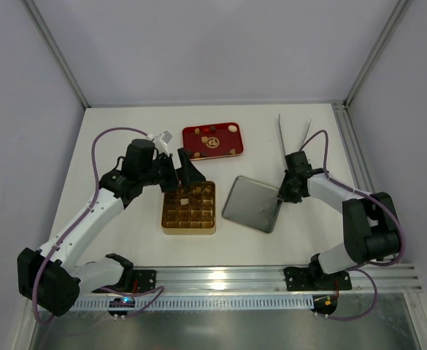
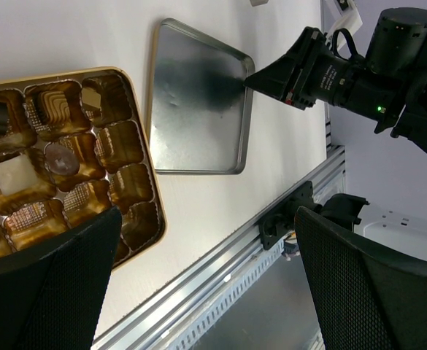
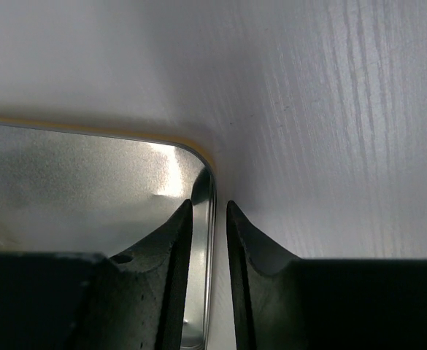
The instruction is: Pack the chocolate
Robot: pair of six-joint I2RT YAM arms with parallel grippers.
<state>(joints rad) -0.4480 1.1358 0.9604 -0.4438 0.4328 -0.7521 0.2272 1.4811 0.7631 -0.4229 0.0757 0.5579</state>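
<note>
While gold box holds few chocolates, red tray — perhaps nine.

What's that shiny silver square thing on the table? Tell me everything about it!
The silver tray is a thin square of shiny grey metal with rounded corners and a low raised rim. It is empty and lies flat on the white table, a bit askew, right of the gold box, not touching it. The right gripper straddles its rim near a corner.
</note>
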